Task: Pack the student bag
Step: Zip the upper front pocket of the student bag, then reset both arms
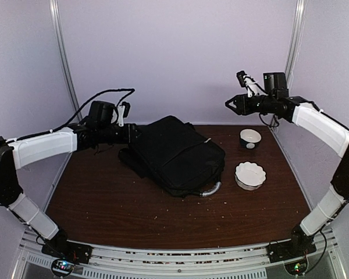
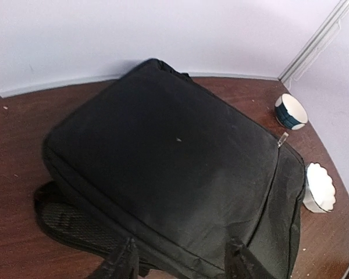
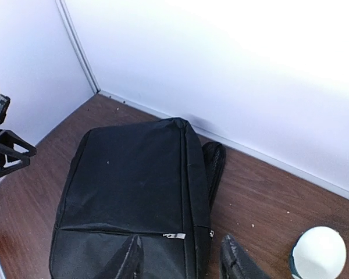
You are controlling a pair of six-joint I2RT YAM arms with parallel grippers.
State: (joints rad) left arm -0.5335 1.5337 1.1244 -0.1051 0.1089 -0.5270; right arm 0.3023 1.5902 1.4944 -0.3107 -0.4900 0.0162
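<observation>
- My left gripper: jaws apart, empty, poised at the left edge of the student bag.
- The student bag lies flat mid-table, toward the back wall.
- Just right of it sits a scalloped white bowl.
- My right gripper: high above the table, jaws spread, holding nothing.

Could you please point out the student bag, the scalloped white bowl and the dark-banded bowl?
student bag (image 1: 174, 152): top view, middle of its panel.
scalloped white bowl (image 1: 250, 173): top view, its inside.
dark-banded bowl (image 1: 250, 136): top view, its white inside.
</observation>
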